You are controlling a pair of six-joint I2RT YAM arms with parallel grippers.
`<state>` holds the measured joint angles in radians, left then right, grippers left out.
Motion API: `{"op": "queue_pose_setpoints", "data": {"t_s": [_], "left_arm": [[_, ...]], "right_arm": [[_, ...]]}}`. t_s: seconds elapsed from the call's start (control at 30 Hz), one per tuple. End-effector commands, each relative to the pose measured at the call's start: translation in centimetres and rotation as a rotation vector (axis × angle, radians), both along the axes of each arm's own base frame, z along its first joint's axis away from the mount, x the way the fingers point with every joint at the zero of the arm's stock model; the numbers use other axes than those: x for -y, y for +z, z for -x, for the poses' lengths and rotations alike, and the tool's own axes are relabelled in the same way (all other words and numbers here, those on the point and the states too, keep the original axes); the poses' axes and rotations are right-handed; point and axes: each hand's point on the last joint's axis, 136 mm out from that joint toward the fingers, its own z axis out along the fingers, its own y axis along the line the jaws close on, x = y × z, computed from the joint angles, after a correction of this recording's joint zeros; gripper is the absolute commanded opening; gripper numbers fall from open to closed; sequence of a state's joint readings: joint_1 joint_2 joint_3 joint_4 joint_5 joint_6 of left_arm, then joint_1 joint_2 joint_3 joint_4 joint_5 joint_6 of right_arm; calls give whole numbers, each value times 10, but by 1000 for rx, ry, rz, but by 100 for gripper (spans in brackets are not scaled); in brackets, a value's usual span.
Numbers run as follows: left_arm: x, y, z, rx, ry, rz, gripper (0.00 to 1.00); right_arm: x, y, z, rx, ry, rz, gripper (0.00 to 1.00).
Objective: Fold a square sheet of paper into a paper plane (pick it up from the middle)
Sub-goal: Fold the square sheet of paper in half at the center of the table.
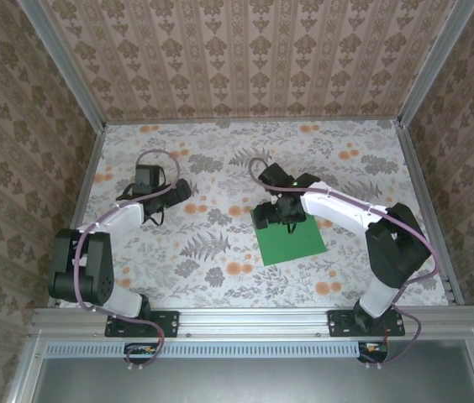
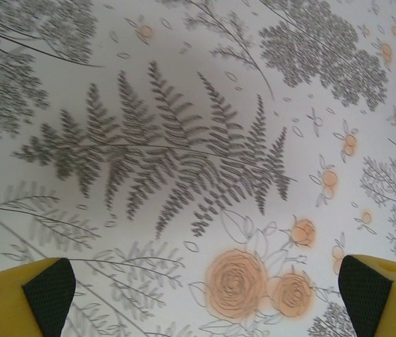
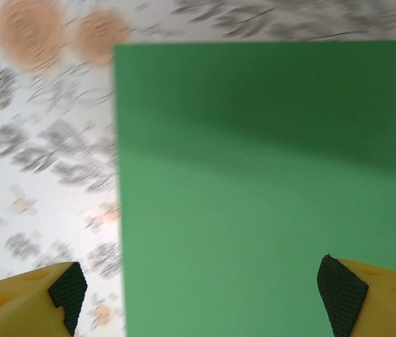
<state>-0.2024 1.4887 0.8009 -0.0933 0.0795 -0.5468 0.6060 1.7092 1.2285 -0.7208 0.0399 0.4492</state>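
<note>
Over the square sheet of paper point(image 3: 268, 196), right fingers point(image 3: 345, 302) wide, empty.

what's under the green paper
The square sheet of paper lies flat on the floral tablecloth, which shows beside its edges. The patch directly beneath is covered, so anything there cannot be seen.

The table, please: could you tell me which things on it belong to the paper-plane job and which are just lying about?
Job: square sheet of paper, flat and unfolded; right gripper, open above it; left gripper, open, away from it.
Just there: floral tablecloth; wallpapered walls.
</note>
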Motion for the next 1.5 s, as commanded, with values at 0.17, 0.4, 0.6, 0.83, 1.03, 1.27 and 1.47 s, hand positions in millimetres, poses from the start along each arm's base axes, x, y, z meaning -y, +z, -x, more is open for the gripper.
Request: {"op": "queue_pose_setpoints", "data": {"t_s": [0.17,0.4,0.6,0.83,1.03,1.27,1.47], "left_arm": [[27,6,-10,16,-46,67,100],[31,4,-11,6,-51,75,100],[31,4,-11,5,-50,66,100],[29,3,-10,2,-49,57,100],[30,3,-10,2,-50,57,100],[30,3,-10,-1,-49,58,100],[31,1,-9,-4,-53,63,100]], "right_arm": [[31,-43,4,-126,-15,175,90],[34,-69,11,-176,-9,195,86],[41,-91,20,-232,-27,216,82],[48,-101,23,-247,-44,231,77],[51,-106,24,-263,-61,198,70],[43,-93,18,-236,-66,136,66],[42,-63,13,-170,-70,111,77]]}}
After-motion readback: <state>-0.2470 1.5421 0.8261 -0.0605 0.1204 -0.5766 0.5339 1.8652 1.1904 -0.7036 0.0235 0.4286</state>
